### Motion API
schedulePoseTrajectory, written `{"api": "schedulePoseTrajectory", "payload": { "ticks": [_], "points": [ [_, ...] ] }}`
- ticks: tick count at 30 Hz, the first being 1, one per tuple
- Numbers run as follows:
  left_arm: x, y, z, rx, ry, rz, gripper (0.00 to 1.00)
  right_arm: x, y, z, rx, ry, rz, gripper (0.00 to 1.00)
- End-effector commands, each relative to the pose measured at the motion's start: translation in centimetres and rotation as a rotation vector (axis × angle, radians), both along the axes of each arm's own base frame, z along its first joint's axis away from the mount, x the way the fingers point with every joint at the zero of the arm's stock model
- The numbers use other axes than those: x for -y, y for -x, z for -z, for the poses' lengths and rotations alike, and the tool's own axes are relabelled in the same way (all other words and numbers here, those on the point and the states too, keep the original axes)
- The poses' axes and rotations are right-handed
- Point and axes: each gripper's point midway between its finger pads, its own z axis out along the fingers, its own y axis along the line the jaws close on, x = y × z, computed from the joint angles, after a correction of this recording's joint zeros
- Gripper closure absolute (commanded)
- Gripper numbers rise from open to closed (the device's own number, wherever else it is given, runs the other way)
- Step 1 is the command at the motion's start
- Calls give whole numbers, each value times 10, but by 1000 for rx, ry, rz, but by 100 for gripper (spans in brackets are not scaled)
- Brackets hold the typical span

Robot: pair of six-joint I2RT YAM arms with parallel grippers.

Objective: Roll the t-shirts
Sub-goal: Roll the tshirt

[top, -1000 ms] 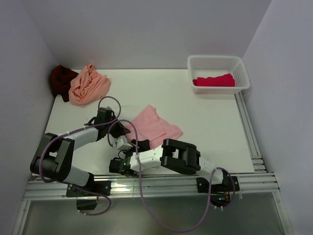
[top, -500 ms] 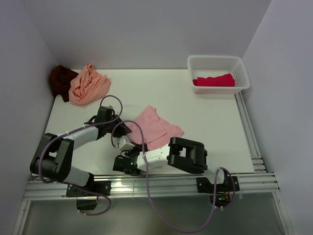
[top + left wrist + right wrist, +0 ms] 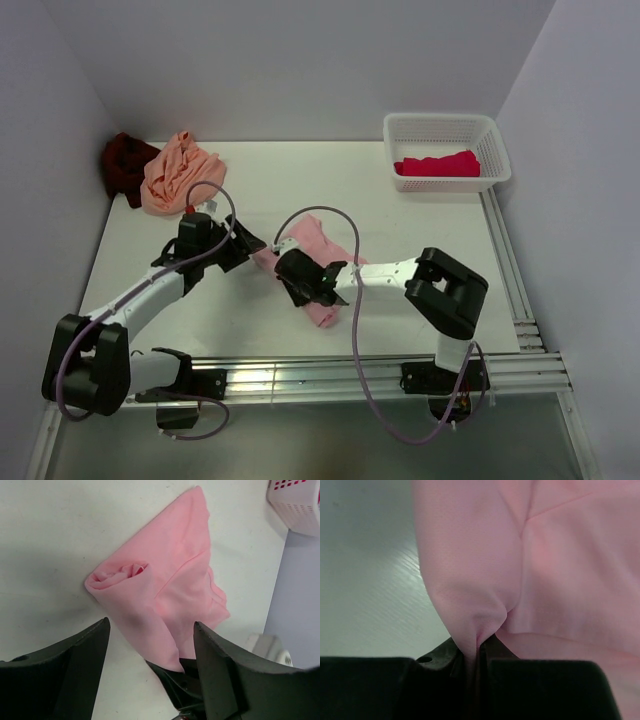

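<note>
Presently, the light pink cloth t-shirt [image 3: 312, 243] lies near the middle of the white table [image 3: 420, 240], between the two arms. A fold of it is pinched tightly between the closed jaws of the right gripper [image 3: 479, 655]. The left gripper [image 3: 150, 642] is held just beside the bundle with its jaws spread wide and nothing grasped. The step in hand is judged to be the drawing of the cloth into a roll. For this, the pinched fold is best carried low and evenly over the table so that the layers are kept together, and the free end is best steadied by the released gripper before the turn is tightened; a lifted or hurried pull is likely to let the soft fabric unfurl. The shirt is seen as a loose, flattened wedge with a small curl at one end, a seam across it, and slack, unaligned layers. A crumpled peach-orange t-shirt [image 3: 180, 175] and a dark maroon t-shirt [image 3: 122, 165] are heaped at the far left corner, and a crimson-pink t-shirt [image 3: 437, 163] rests in the white lattice plastic basket [image 3: 445, 121].
</note>
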Motion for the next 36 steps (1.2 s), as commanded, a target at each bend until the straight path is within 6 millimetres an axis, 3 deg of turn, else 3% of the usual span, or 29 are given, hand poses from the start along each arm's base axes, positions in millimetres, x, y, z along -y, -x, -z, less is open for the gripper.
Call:
{"api": "schedulePoseTrajectory", "payload": {
  "ticks": [1, 4, 5, 6, 8, 12, 16, 27, 36],
  "points": [
    [2, -4, -17, 115, 17, 30, 28, -28, 26, -8, -210, -213, -149, 100],
    [4, 2, -13, 137, 35, 50, 28, -28, 29, -3, -340, -296, -189, 100],
    [5, 3, -12, 146, 40, 54, 28, -32, 38, -6, -407, -345, -234, 100],
    [4, 8, -6, 138, 44, 59, 28, -22, 39, 3, -463, -350, -215, 100],
    [6, 9, -6, 164, 57, 66, 27, -29, 35, -4, -509, -461, -234, 100],
    [5, 15, -1, 189, 69, 64, 27, -17, 36, 0, -681, -604, -234, 100],
    [2, 19, 5, 207, 71, 55, 26, -10, 24, 3, -739, -686, -196, 100],
    [-5, 34, 18, 323, 81, -15, 25, 3, 15, 23, -909, -694, -56, 100],
    [-3, 24, 22, 370, 48, -75, 22, 11, 4, 27, -905, -607, 24, 100]
  ]
}}
